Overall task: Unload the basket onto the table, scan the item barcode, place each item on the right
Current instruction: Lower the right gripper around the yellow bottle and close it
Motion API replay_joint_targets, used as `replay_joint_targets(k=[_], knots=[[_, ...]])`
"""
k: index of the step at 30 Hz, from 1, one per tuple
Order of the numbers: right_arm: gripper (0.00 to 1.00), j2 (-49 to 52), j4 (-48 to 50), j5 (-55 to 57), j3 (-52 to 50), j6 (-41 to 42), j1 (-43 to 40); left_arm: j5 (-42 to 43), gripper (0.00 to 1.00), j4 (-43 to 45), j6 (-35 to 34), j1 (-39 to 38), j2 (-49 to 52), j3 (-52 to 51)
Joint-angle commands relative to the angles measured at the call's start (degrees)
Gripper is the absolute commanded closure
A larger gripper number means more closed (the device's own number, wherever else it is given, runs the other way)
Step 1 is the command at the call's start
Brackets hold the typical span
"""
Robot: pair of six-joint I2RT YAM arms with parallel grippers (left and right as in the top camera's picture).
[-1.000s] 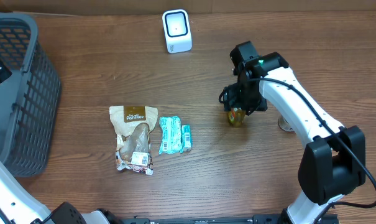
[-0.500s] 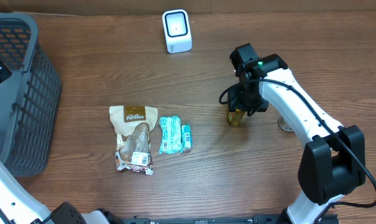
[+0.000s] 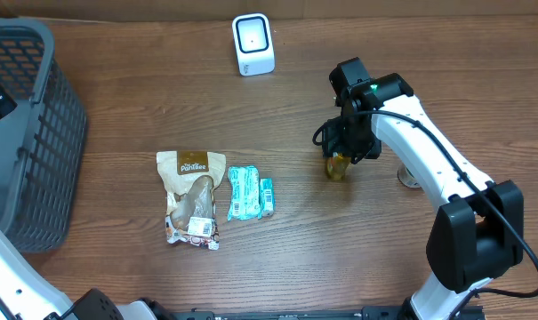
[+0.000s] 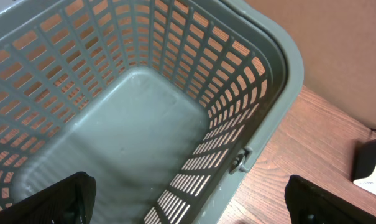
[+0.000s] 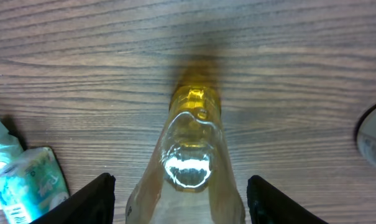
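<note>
The yellow bottle (image 3: 338, 166) sits on the bench (image 3: 340, 258) at about 3 o'clock from centre. It is between the parted fingers of the right end effector (image 5: 180, 190), seemingly unpinched. The left end effector (image 4: 188, 186) gapes wide above the basket (image 4: 281, 68).

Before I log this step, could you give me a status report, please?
Left gripper open over basket. Right gripper straddling bottle, grip unclear. Nothing between bottle and scanner.
</note>
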Motion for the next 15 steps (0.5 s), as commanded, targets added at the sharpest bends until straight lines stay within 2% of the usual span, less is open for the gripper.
replay_joint_targets(k=[1, 4, 11, 15], knots=[[0.39, -0.5, 0.2, -0.5, 1.4, 1.9, 0.2, 0.6, 0.00, 0.2, -0.4, -0.1, 0.2, -0.3], [0.50, -0.5, 0.2, -0.1, 1.4, 1.9, 0.2, 0.6, 0.00, 0.2, -0.4, -0.1, 0.2, -0.3], [0.51, -0.5, 0.3, 0.0, 1.4, 0.5, 0.2, 0.6, 0.00, 0.2, -0.4, -0.1, 0.2, -0.3], [0.60, -0.5, 0.3, 0.0, 1.4, -4.0, 0.2, 0.6, 0.00, 0.2, -0.4, -0.1, 0.2, -0.3]])
